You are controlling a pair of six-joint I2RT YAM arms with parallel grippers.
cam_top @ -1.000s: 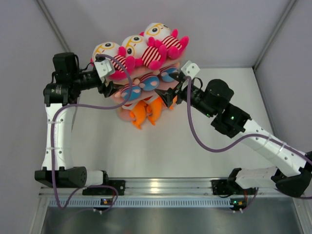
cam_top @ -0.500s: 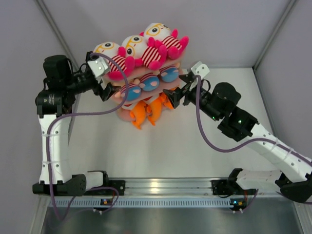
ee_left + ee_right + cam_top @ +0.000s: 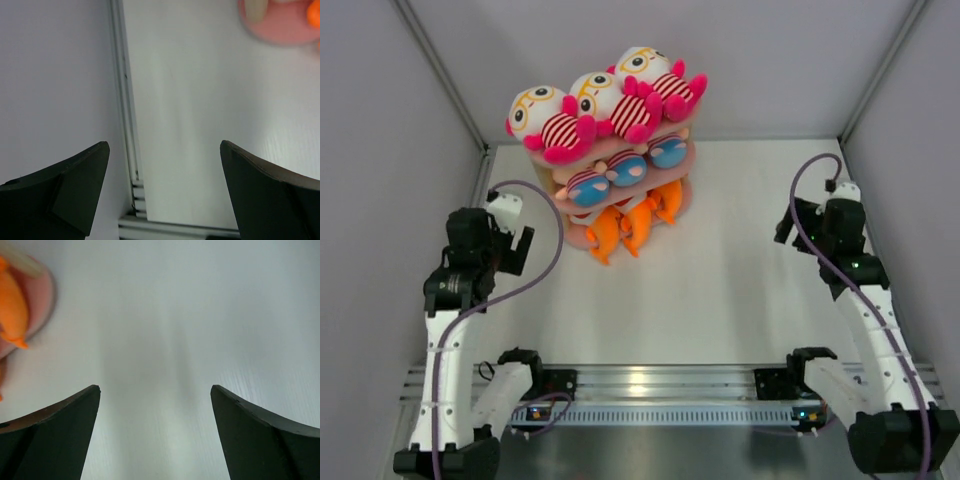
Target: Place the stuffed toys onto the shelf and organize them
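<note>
Top external | left gripper [image 3: 516,250] and right gripper [image 3: 792,226] both spread wide, nothing held | toys [image 3: 620,100] all on shelf [image 3: 578,237], well apart: ahead-right of left gripper, ahead-left of right | judged light, soft, squashy plush; pinch mid-body, not round head

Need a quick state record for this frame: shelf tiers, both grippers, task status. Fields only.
shelf: pink three-tier rack of oval boards, standing at the far side of the white table
top tier: three white-headed plush dolls with yellow glasses and pink-striped bodies
middle tier: peach plush dolls in blue shorts
bottom tier: orange fish-like plush toys, overhanging the near edge
left gripper: open, empty, apart from the shelf
right gripper: open, empty, apart from the shelf
task status: every visible toy is on the shelf
</note>
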